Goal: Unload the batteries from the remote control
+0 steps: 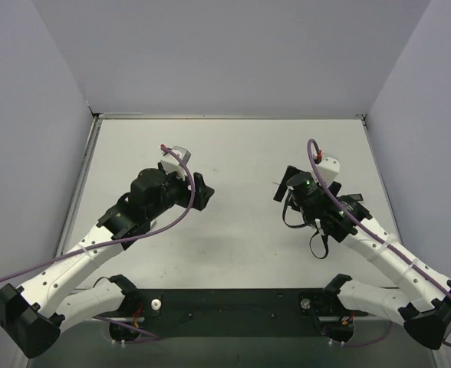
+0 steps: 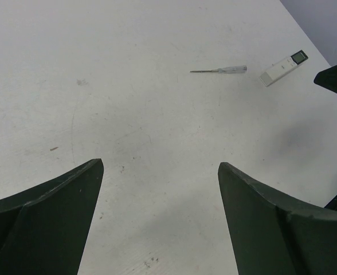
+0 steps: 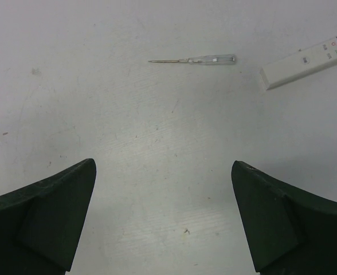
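White plastic, slim and rectangular, the remote control lies flat on the pale worktop with its button face up. In the left wrist view its long axis slants from lower left to upper right. The small dark display is at the upper-right end, and the plain end points down-left. In the right wrist view the same bar sits at the upper right, tilted only slightly upward to the right. Its display end is cut by the frame edge, and a few small buttons show near it.

Near the plain end, not touching it, lies a thin screwdriver with a clear handle. The handle is toward the remote control and the metal tip points away from it, so the two lie nearly in line.

The left claw hangs over bare worktop with its dark fingers spread wide and holding nothing. The remote control and screwdriver lie well ahead of it, toward the upper right. The right claw is likewise spread wide and holds nothing. The screwdriver lies ahead of its gap, and the remote control is off beyond its right finger.

From above, both arms reach inward from the near edge, their claws apart across the middle of the worktop. The remote control cannot be made out there, because the right arm's wrist stands over that spot.
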Robot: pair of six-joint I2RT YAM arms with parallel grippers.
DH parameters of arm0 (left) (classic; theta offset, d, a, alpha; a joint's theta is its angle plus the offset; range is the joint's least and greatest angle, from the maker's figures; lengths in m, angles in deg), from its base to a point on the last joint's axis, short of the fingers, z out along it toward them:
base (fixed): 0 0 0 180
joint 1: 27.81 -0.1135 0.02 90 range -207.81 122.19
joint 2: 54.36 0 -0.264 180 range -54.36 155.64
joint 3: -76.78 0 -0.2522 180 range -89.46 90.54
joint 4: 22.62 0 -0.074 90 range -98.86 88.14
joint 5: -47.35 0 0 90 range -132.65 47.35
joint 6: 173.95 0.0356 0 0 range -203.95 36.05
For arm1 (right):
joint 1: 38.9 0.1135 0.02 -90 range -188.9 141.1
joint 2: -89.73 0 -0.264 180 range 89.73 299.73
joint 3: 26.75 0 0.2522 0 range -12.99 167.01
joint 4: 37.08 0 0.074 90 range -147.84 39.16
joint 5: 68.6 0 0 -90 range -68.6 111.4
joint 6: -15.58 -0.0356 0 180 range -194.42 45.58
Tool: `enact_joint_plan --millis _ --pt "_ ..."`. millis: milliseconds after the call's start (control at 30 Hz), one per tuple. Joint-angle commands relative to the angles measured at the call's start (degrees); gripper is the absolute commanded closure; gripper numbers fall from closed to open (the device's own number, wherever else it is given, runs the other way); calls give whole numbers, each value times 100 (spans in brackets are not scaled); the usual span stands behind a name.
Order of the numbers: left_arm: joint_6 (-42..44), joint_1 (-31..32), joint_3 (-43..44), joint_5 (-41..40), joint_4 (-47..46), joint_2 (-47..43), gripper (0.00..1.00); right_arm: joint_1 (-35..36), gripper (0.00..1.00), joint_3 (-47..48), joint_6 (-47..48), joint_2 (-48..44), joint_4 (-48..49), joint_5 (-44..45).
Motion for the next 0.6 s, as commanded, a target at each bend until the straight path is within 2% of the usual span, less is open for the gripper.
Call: enact_joint_plan --millis 0,133,200,233,333,400,567 --pt "-72 -64 111 -55 -107 -46 8 -50 1 -170 -350 1 -110 651" --pt "-72 -73 102 -99 -90 -81 8 -199 3 -241 -746 291 -233 1161" --pt "-81 -81 111 -107 -81 -72 8 -488 4 -224 -816 501 -320 1284" --pt "-90 -81 111 -99 -81 -81 8 -681 6 -172 -1217 563 -382 1302" --pt "-90 -99 111 -125 -63 -99 8 -1498 7 -84 -1457 862 -330 1066" --pt "-81 -99 94 -151 -63 -116 8 -2128 9 74 -1467 1308 -294 908" --pt "-116 -108 102 -90 -63 -99 8 -2984 18 750 -1309 2329 -286 617"
